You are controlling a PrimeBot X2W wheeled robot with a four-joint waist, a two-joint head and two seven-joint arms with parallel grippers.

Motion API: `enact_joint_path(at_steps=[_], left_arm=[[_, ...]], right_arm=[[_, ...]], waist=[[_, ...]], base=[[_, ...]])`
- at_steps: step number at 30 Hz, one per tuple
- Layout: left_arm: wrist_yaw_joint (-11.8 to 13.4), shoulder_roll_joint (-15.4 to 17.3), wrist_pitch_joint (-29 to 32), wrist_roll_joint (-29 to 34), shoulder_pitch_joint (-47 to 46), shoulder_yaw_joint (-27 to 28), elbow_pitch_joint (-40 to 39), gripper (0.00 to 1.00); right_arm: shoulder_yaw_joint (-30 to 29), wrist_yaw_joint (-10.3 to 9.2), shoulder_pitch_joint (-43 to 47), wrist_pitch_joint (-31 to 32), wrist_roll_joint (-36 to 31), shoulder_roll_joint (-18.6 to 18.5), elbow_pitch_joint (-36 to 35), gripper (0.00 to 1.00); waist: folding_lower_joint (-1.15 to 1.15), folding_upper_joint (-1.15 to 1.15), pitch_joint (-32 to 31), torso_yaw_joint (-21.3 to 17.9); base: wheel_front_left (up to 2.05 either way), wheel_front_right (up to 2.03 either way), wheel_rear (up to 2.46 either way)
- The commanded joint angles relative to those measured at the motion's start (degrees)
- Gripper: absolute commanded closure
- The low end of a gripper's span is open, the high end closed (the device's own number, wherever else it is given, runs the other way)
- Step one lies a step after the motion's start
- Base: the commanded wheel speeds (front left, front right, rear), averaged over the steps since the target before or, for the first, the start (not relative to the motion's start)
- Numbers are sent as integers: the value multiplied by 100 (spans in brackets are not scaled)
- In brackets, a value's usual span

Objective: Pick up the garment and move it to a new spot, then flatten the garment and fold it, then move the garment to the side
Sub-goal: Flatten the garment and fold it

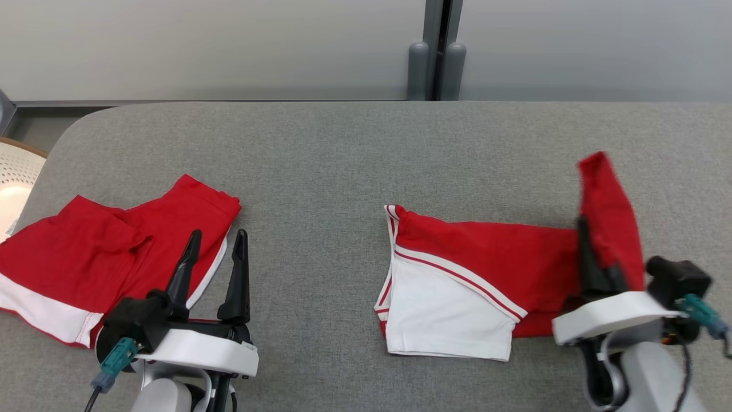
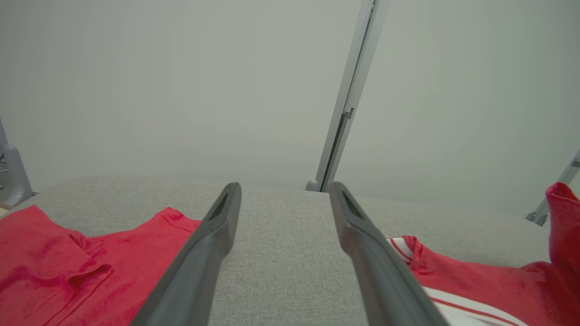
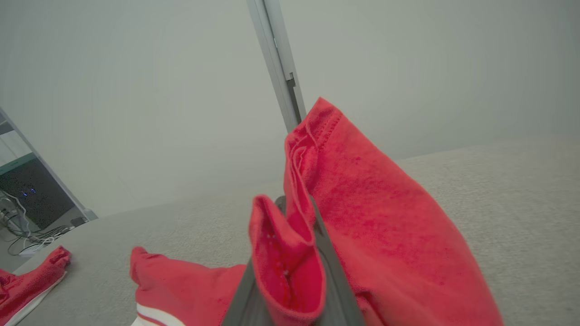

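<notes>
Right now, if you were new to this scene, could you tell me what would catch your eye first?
First, the red and white garment lying right of centre on the grey table, with its red right end held up in the air by the shut right pincer. Next, a second red garment lies rumpled at the left, with the open, empty left pincer at its right edge in the head view.

Before me runs a table (image 1: pixel 343 149) covered in grey woven cloth, its far left corner rounded. Behind it stands a plain pale wall (image 1: pixel 200 46), split by a grey upright post (image 1: pixel 437 51). At my left, beside the table, sits a pale perforated round thing (image 1: pixel 17 171) with a wooden rim. The light is soft and even.
</notes>
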Motion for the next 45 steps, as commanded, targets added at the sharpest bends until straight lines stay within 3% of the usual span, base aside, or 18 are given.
enact_joint_path(at_steps=[1, 8, 21, 22, 23, 24, 36, 39, 45], left_arm=[[14, 22, 0, -35, 62, -10, 12, 0], [25, 22, 0, -89, 30, -82, 23, 0], [73, 20, 0, -170, -73, -194, 72, 0], [81, 21, 0, -175, -89, -198, 77, 0], [79, 21, 0, -182, -105, -202, 82, 0], [86, 22, 0, -193, -117, -210, 99, 0], [124, 21, 0, -257, -183, -257, 184, 0], [136, 21, 0, -231, -181, -216, 147, 0], [101, 21, 0, -190, -208, -152, 27, 0]], right_arm=[[311, -2, 63, 54, 89, 62, -135, 100], [1257, -2, 66, 148, 374, 210, -338, 100], [2545, -2, -160, -28, 1218, 264, 273, 100], [2641, -2, -212, -31, 1277, 265, 316, 96], [2740, -1, -264, -45, 1316, 265, 389, 55], [2810, -2, -299, -54, 1367, 260, 476, 0], [4029, -2, -742, -74, 2202, 259, 768, 0], [3830, -2, -910, -75, 2017, 258, 710, 0], [2829, -2, -978, -65, 758, 76, 397, 0]], waist=[[0, 0, -18, 28], [0, 0, 30, 204], [0, 0, 242, 559], [0, 0, 269, 577], [0, 0, 294, 594], [0, 0, 312, 610], [0, 0, 349, 571], [0, 0, 327, 466], [0, 0, 298, 224]], base=[[0, 0, 0], [0, 0, 0], [0, 0, 0], [0, 0, 0], [0, 0, 0], [0, 0, 0], [0, 0, 0], [0, 0, 0], [0, 0, 0]])
